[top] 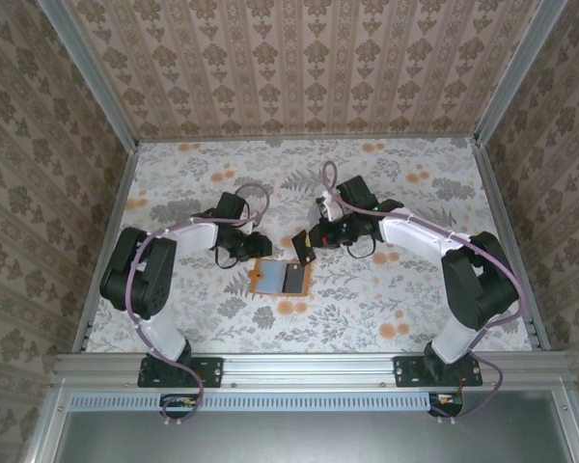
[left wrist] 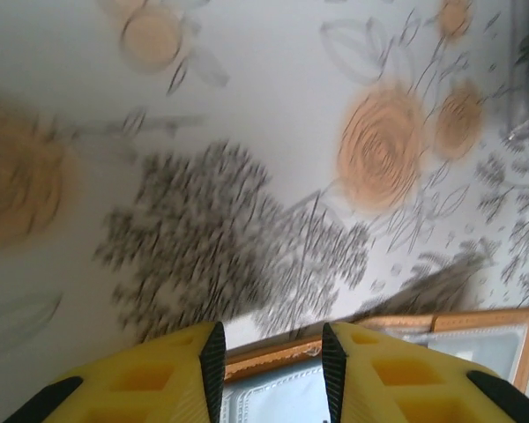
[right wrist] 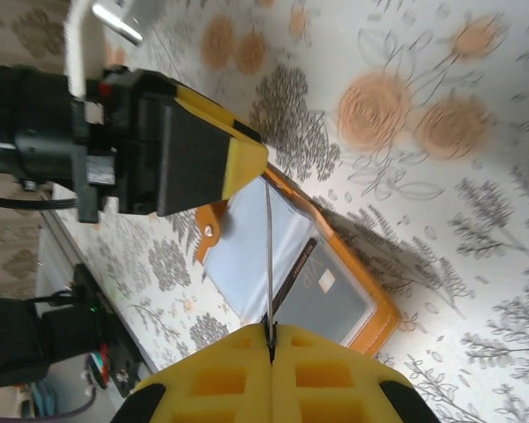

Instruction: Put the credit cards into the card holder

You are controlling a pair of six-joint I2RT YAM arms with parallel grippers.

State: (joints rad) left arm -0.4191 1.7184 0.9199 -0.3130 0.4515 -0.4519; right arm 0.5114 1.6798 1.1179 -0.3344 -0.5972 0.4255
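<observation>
I am pinching a thin card (right wrist: 267,256), seen edge-on, in my right gripper (right wrist: 270,345), its jaws pressed together. It is standing above the open orange card holder (top: 262,278), which is lying mid-table with a grey card (right wrist: 322,295) inside. My left gripper (left wrist: 271,339) is hovering narrowly parted over the holder's far left edge; I cannot tell whether it is touching.

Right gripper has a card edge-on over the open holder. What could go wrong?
The right gripper pinches the card by one thin edge; it may twist or slip.
If it misses the pocket, it could shove the card holder sideways.
The left gripper sits close, so the arms may bump.
</observation>
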